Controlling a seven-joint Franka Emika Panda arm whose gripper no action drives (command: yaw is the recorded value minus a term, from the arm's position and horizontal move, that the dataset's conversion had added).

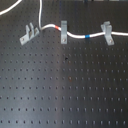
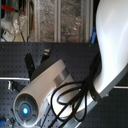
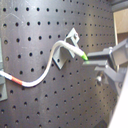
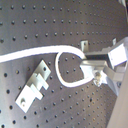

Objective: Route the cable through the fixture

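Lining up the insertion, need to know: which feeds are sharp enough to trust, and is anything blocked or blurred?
First exterior view: soft but evenly lit, cable readable. Second exterior view: arm fills frame, blurred. Both wrist views: gripper edge blurry, fixture clear.

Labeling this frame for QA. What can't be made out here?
- Gripper: absent from the first exterior view; blurred, edge-cut in both wrist views, so its state is unclear.
- Cable and fixture: hidden by the arm in the second exterior view.
- Cable's far end: cut off, first exterior view's right.
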